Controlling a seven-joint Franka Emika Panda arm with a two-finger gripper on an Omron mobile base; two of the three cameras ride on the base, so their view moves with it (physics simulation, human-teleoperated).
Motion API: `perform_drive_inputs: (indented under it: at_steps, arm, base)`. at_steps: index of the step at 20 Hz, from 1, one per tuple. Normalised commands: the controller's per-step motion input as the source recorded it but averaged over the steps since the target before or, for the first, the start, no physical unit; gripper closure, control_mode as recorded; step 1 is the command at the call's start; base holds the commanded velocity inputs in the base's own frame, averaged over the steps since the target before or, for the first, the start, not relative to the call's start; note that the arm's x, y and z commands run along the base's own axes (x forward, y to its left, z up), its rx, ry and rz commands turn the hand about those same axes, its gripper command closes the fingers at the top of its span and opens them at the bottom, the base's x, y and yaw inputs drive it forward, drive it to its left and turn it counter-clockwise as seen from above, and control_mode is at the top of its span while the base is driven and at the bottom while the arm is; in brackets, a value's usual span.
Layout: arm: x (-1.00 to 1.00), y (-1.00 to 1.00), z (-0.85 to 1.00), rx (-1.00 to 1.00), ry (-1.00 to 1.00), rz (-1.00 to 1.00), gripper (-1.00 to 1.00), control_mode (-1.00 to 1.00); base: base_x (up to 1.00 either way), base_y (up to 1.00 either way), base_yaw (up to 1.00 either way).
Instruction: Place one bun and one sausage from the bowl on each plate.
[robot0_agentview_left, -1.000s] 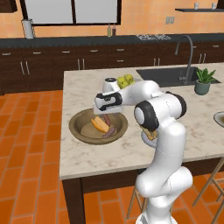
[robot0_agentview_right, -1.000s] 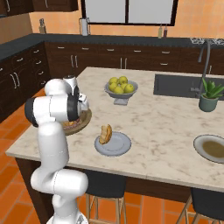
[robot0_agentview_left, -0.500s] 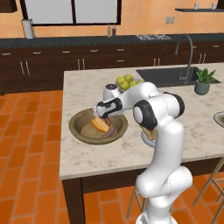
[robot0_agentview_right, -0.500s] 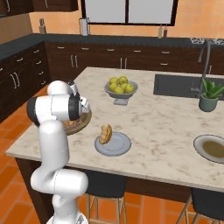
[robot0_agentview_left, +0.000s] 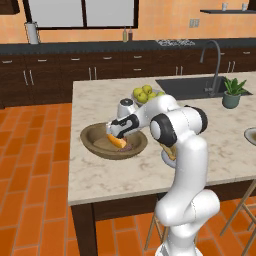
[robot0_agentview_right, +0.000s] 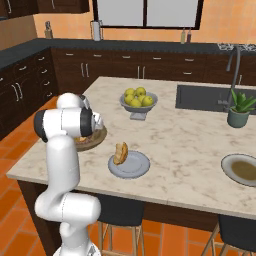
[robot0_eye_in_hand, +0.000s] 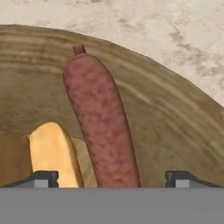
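In the hand view the sausage (robot0_eye_in_hand: 100, 127) lies in the bowl (robot0_eye_in_hand: 175, 127), running up the frame's middle between the wide-open fingers (robot0_eye_in_hand: 43, 178), a bun (robot0_eye_in_hand: 54, 153) at lower left.

One wooden bowl (robot0_agentview_left: 95, 144), one sausage (robot0_eye_in_hand: 98, 122), two buns (robot0_eye_in_hand: 54, 153) (robot0_agentview_right: 120, 152), two plates (robot0_agentview_right: 137, 167) (robot0_agentview_right: 235, 175), perhaps five apples (robot0_agentview_right: 137, 97).

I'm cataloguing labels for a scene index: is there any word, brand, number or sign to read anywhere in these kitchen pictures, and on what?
None: no readable text anywhere.
The bottles by the window are too small to show any label.
The bowl, sausage, bun and plate are plain.
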Motion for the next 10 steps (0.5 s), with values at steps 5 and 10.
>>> perform_drive_inputs:
  at_steps: [5, 10]
  arm:
    - [0.0, 0.0, 0.0, 0.0, -0.02, 0.0, -1.0, -1.0]
    - [0.0, 0.0, 0.0, 0.0, 0.0, 0.0, -1.0, -1.0]
  base:
    - [0.0, 0.0, 0.0]
    - [0.0, 0.0, 0.0]
